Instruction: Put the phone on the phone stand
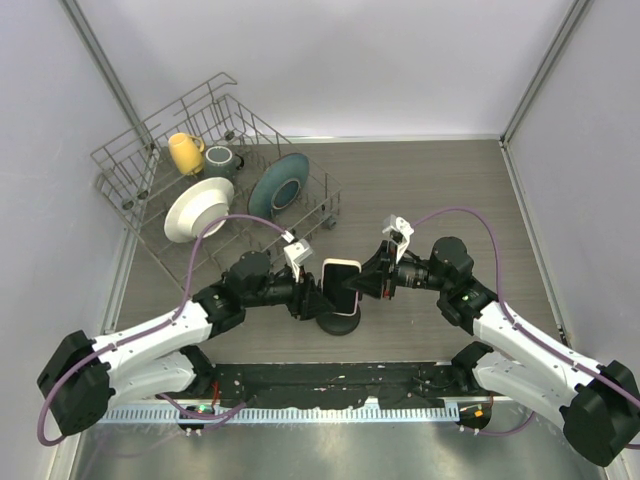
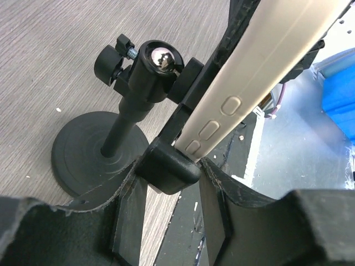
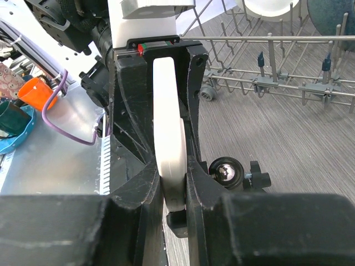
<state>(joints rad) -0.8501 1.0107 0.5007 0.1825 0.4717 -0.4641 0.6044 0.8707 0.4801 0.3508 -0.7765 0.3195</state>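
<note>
Seating pale-rimmed black-screen phone [image 1: 341, 283] in clamp of black disc-base stand [image 1: 340, 323], desk [image 1: 450, 200] centre: right gripper [image 1: 362, 285] jaws pinch phone edge from 3 o'clock; left gripper [image 1: 314, 291] jaws grip clamp from 9 o'clock, likely steadying stand.

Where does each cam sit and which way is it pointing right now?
Top external: fixed above and behind the bases, looking down on the table; both arms, left hand, right hand visible.
Left wrist: on the left arm, facing centre past its own fingers at the phone stand and phone edge.
Right wrist: on the right arm, facing left past its own fingers along the phone; left hand beyond.
Shared: all see phone and phone stand; top and right wrist see the dish rack.
</note>
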